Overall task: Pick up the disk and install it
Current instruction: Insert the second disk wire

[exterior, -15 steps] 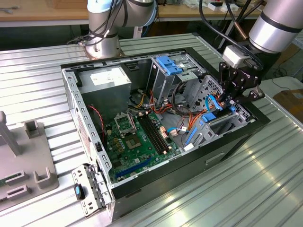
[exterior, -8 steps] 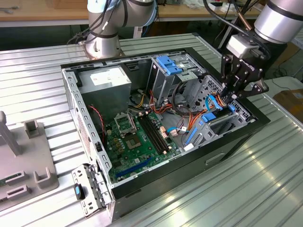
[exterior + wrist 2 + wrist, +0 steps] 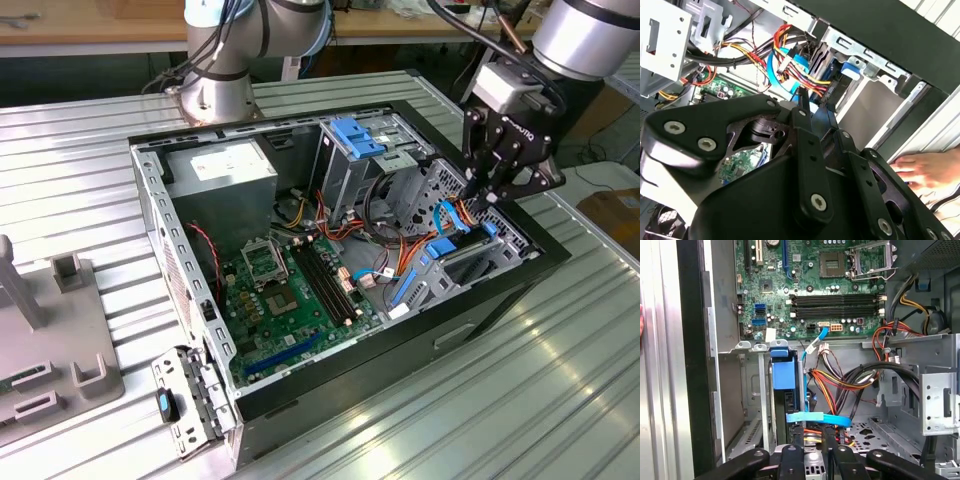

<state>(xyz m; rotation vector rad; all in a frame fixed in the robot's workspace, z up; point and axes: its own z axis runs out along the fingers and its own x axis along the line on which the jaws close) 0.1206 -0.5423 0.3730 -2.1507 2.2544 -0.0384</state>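
Tool: the tool hangs over the open computer case at the exterior view's right, its tips down among the cables by the drive cage; whether the fingers are open or closed on anything, I cannot tell.

Disk: the disk, with blue rails, sits in the drive bay just below the tool tips.

Key relation: the disk lies directly beneath the tool, nearly touching; in the first wrist view its blue carrier runs lengthwise straight ahead of the tool.

Bystander: a hand rests outside the case wall.
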